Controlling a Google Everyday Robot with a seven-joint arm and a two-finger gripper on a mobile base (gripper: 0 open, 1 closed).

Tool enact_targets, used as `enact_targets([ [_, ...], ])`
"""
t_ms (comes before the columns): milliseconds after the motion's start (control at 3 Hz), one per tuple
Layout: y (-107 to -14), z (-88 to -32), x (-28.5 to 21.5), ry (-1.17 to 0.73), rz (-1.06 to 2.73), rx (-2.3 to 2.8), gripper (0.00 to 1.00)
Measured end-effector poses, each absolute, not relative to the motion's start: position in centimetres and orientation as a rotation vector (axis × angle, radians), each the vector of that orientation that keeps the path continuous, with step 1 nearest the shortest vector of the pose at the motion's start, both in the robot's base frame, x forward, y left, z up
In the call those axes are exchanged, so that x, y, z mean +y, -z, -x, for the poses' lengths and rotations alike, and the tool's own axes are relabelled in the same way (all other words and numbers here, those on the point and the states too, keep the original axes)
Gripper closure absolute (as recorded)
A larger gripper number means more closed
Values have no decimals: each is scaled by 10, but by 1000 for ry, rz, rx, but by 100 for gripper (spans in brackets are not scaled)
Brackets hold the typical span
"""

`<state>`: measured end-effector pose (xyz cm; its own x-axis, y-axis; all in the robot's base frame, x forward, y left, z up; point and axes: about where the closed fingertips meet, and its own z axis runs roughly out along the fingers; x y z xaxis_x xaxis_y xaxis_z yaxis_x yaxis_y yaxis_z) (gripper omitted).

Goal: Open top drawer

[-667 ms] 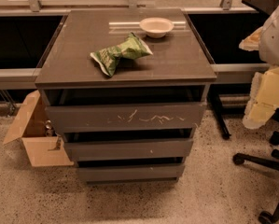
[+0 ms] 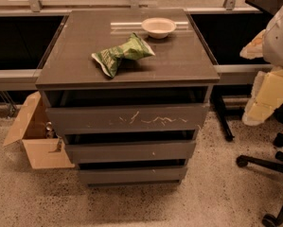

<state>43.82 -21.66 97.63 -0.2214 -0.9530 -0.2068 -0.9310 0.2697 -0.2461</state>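
The top drawer (image 2: 84, 119) is the widest of three dark grey handle-less fronts in the cabinet at the middle of the view. Whitish scratches cross the middle of its flat panel. A dark gap shows between its upper edge and the cabinet top (image 2: 79, 56). Two narrower grey drawer fronts sit below it. My gripper (image 2: 269, 96), a cream-coloured part below a white arm segment, hangs at the right edge of the view. It is to the right of the cabinet, higher than the top drawer and apart from it.
A green crumpled bag (image 2: 122, 55) and a white bowl (image 2: 158, 27) lie on the cabinet top. An open cardboard box (image 2: 32, 141) stands on the floor at the left. A black chair base (image 2: 269, 167) with casters is at the right. A window ledge runs behind.
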Motion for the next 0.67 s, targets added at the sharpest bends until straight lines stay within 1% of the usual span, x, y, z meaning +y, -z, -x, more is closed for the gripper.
enact_targets([
  [333,-976,-438,-217,99,1724,2231,0],
  [667,-976,-438,-217,99,1725,2231,0],
])
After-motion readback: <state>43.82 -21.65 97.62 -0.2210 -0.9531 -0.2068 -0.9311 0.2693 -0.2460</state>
